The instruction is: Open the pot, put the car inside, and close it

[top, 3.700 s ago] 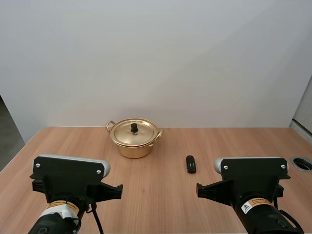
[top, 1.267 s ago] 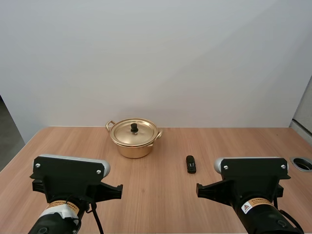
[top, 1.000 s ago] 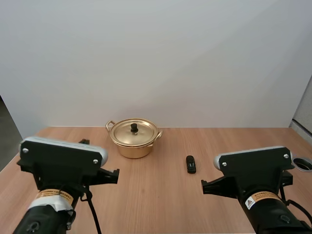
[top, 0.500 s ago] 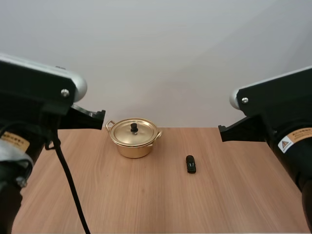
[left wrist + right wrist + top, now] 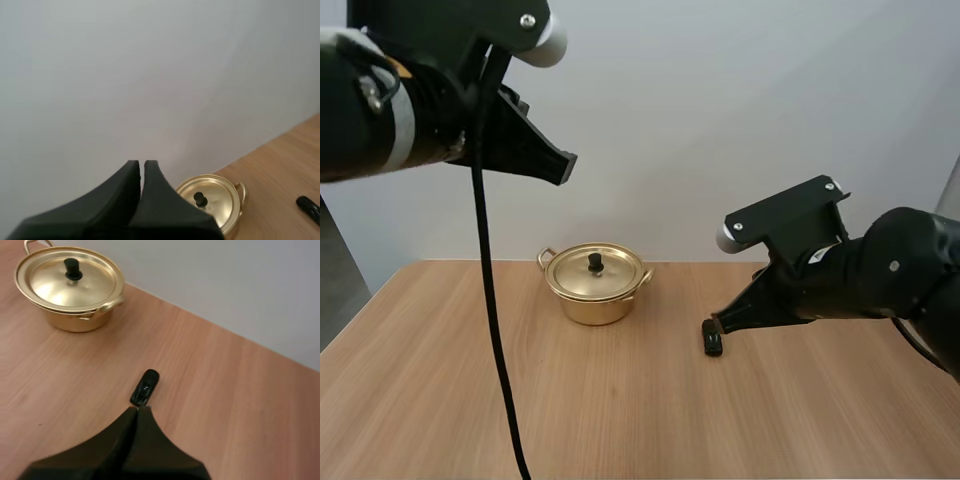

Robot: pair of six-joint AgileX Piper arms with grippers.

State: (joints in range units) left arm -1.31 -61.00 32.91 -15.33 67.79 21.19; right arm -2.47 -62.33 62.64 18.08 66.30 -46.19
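Change: both arms have lifted from the near edge.
High view: car [image 5: 712, 339] on table [image 5: 620, 410], right of lidded pot [image 5: 595, 287], apart.
Left wrist view: left gripper [image 5: 141, 165] slightly open, pot beyond its tips.
Right wrist view: right gripper [image 5: 136, 410] pressed together, tips well above car.

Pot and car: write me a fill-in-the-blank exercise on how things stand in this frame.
The lid sits ___ the golden pot.
The black toy car lies on the table, on the pot's ___ side in the high view.
The right hand, fingers ___, has its tip well above the car.
Missing: on; right; shut.
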